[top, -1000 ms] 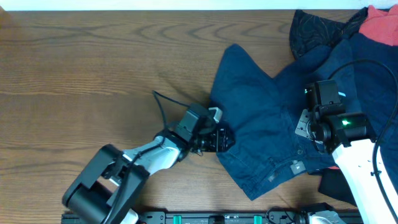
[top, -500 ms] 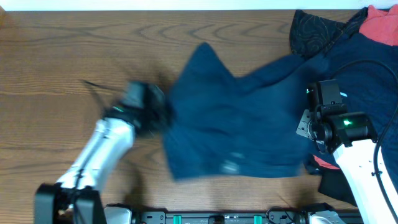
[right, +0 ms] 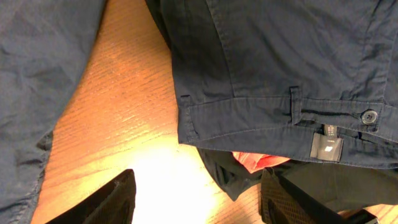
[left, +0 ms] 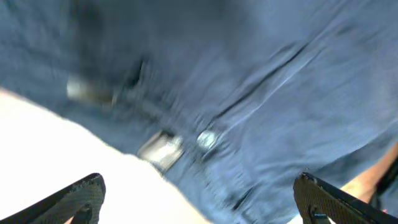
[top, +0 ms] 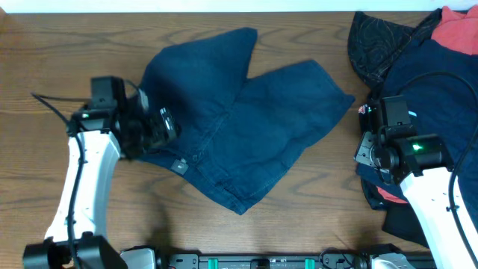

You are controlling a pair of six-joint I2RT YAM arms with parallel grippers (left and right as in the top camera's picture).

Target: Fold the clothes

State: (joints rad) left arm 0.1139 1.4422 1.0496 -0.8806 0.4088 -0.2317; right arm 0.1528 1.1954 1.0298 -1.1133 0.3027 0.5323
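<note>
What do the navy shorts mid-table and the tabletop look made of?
Navy shorts: likely woven cotton twill or light denim, matte; stitched seams and a metal-looking button at the waistband. Table: wood or wood-look laminate, brown with clear grain, slightly glossy under the wrist light.

1. The left arm [top: 81,179] is a slim, smooth white tube between black joint housings.
2. A thin black cable [top: 48,104] loops out beside its boxy black wrist, where a small green light [top: 84,116] glows.
3. The left gripper [left: 199,186] has dark, wedge-shaped fingers [left: 78,196], sharp in the wrist view.
4. The right arm [top: 433,213] has a broader white shell under a rounded black joint with a green lamp [top: 414,147].
5. A square black block [top: 392,112] tops it, and a grey metal bracket [top: 364,152] sits beside it.
6. A long black lead [top: 437,74] arcs above.
7. The right gripper [right: 199,199] has black fingers [right: 112,202]; one shows a fine mesh texture.
</note>
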